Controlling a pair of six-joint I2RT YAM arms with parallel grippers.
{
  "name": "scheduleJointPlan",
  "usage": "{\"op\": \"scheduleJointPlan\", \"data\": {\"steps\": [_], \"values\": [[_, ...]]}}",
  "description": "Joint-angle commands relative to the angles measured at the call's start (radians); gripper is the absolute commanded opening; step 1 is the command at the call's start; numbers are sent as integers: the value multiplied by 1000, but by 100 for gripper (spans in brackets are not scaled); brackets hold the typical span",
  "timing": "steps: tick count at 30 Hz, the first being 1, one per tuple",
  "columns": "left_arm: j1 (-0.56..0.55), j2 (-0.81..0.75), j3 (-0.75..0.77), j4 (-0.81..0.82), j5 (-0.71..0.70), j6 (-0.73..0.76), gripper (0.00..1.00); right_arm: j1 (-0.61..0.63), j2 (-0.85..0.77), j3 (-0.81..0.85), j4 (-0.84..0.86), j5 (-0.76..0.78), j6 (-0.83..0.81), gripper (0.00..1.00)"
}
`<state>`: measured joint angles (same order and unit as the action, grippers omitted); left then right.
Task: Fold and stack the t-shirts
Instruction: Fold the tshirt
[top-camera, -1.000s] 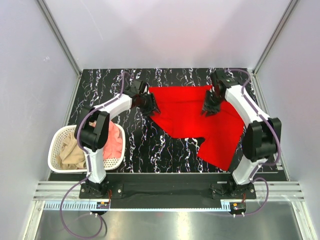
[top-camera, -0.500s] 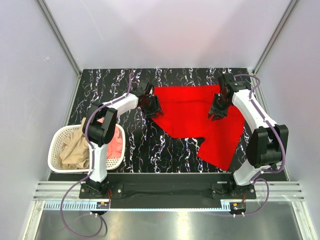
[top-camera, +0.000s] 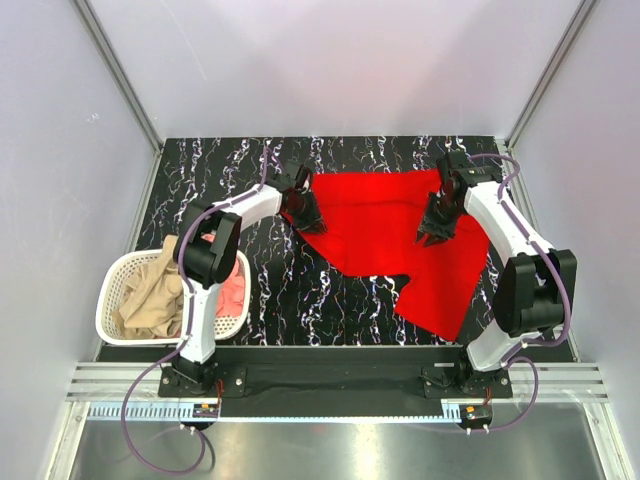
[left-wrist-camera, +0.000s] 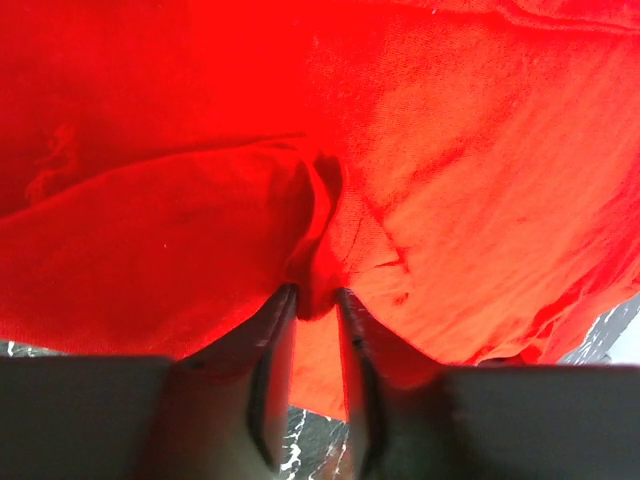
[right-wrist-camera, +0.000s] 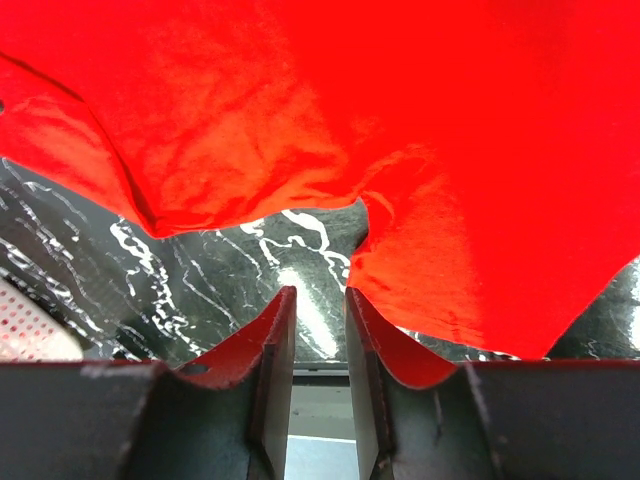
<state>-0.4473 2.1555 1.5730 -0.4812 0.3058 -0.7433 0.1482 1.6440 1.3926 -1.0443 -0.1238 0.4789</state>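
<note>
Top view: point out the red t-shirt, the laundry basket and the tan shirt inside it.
red t-shirt (top-camera: 390, 235): top view, middle of the spread cloth.
laundry basket (top-camera: 106, 302): top view, its left wall.
tan shirt (top-camera: 150, 296): top view, bunched cloth inside the basket.

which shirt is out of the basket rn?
The red t-shirt, spread out on the black marbled table. The tan t-shirt and the pink t-shirt are both bunched inside the white basket at the table's left edge.
</note>
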Motion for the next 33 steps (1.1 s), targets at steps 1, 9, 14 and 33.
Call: {"op": "scheduleJointPlan", "data": {"steps": [1,9,14,33], "values": [[-5,0,42,7,-11,7,21,-4,-11,2,4,-55,-13,33],[-5,-186,-60,-83,-131,113,0,-2,137,92,-19,-74,-109,42],[-5,-437,-247,-106,-178,105,0,17,273,253,29,-85,-94,48],[-8,-772,-654,-198,-345,96,0,277,841,940,-128,263,-66,84]]}}
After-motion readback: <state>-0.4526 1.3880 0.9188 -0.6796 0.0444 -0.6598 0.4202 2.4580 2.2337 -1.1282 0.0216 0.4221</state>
